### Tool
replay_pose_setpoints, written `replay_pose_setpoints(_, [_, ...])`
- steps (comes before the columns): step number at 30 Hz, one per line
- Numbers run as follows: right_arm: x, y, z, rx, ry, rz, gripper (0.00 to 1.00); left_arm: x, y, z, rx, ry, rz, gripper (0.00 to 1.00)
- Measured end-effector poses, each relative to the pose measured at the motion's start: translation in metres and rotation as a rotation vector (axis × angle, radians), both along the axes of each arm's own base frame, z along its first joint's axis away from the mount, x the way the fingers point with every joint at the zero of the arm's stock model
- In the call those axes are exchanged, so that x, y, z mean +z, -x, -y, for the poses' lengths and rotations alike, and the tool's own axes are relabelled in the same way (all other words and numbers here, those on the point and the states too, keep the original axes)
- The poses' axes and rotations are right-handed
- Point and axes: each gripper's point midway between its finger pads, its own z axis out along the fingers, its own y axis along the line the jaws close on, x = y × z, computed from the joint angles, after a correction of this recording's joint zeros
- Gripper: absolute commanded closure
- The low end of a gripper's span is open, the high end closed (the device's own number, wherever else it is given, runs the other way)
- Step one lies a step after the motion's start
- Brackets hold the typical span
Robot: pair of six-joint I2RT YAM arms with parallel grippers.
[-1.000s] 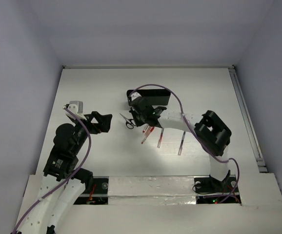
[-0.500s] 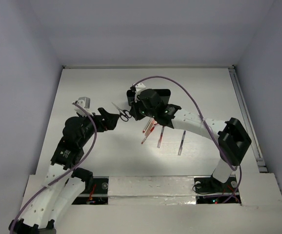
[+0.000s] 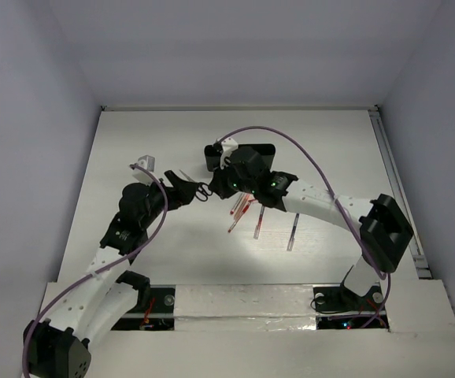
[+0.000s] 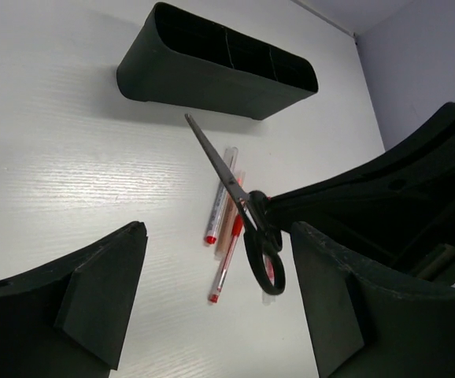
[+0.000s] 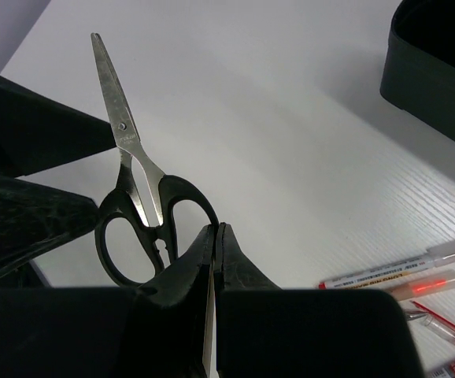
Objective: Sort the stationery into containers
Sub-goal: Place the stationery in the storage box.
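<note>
My right gripper point(image 3: 214, 187) is shut on one handle ring of the black-handled scissors point(image 3: 193, 183) and holds them above the table, blades pointing left; the pinch shows in the right wrist view point(image 5: 216, 230), scissors point(image 5: 137, 197). My left gripper point(image 3: 178, 190) is open, its jaws on either side of the scissors point(image 4: 247, 213) without touching them point(image 4: 217, 236). The black tray point(image 3: 253, 154) lies behind, also seen from the left wrist point(image 4: 212, 75). Red-and-clear pens point(image 3: 240, 209) lie on the table below. The eraser is not visible.
Two more pens point(image 3: 258, 222) point(image 3: 292, 231) lie apart to the right of the cluster. The right arm point(image 3: 330, 209) stretches across the table's right half. A purple cable point(image 3: 290, 150) arcs above the tray. A rail runs along the right edge point(image 3: 397, 189).
My right gripper lifted the scissors off the table and carried them left. My left arm reached right, bringing its open jaws around the scissors.
</note>
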Motion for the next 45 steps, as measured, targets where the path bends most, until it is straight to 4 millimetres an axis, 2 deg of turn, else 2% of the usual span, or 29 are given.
replay_pose_setpoints(4, [0.000, 0.008, -0.006, 0.023, -0.003, -0.001, 1.00, 0.000, -0.005, 0.003, 0.002, 0.032, 0.016, 0.35])
replay_pose_setpoints(5, [0.001, 0.011, -0.008, 0.031, -0.004, 0.000, 1.00, 0.002, -0.005, 0.004, 0.002, 0.040, 0.024, 0.45])
replay_pose_setpoints(7, [0.001, 0.016, -0.012, 0.042, -0.004, 0.000, 1.00, 0.007, -0.007, 0.004, 0.005, 0.054, 0.042, 0.53])
replay_pose_setpoints(8, [0.001, 0.018, -0.013, 0.046, -0.004, 0.001, 1.00, 0.010, -0.008, 0.005, 0.005, 0.063, 0.053, 0.61])
replay_pose_setpoints(13, [0.001, 0.022, -0.016, 0.052, -0.002, 0.004, 1.00, 0.011, -0.010, 0.006, 0.008, 0.076, 0.065, 0.72])
replay_pose_setpoints(17, [0.001, 0.022, -0.016, 0.051, -0.002, 0.005, 1.00, 0.008, -0.011, 0.005, 0.016, 0.079, 0.058, 1.00])
replay_pose_setpoints(21, [0.000, 0.022, -0.016, 0.050, -0.001, 0.005, 1.00, 0.014, -0.011, 0.007, 0.010, 0.105, 0.068, 1.00])
replay_pose_setpoints(24, [0.001, 0.019, -0.015, 0.031, -0.005, 0.010, 0.90, 0.015, -0.011, 0.007, 0.013, 0.115, 0.071, 1.00])
replay_pose_setpoints(27, [0.003, 0.016, -0.009, -0.013, -0.029, 0.016, 0.60, 0.017, -0.011, 0.007, 0.019, 0.127, 0.077, 1.00])
replay_pose_setpoints(31, [0.010, 0.026, 0.007, -0.043, -0.072, 0.016, 0.37, 0.023, -0.010, 0.006, 0.027, 0.142, 0.094, 1.00])
replay_pose_setpoints(34, [0.029, 0.034, 0.013, -0.037, -0.139, 0.036, 0.25, 0.033, -0.009, 0.004, 0.031, 0.161, 0.122, 1.00])
replay_pose_setpoints(40, [0.069, 0.051, 0.025, 0.037, -0.254, 0.115, 0.19, 0.040, -0.006, 0.010, -0.011, 0.156, 0.149, 1.00])
replay_pose_setpoints(43, [0.078, 0.054, 0.033, 0.107, -0.282, 0.148, 0.18, 0.046, -0.004, 0.017, -0.068, 0.141, 0.163, 1.00])
replay_pose_setpoints(45, [0.081, 0.048, 0.043, 0.142, -0.304, 0.151, 0.18, 0.050, 0.000, 0.024, -0.120, 0.138, 0.174, 1.00])
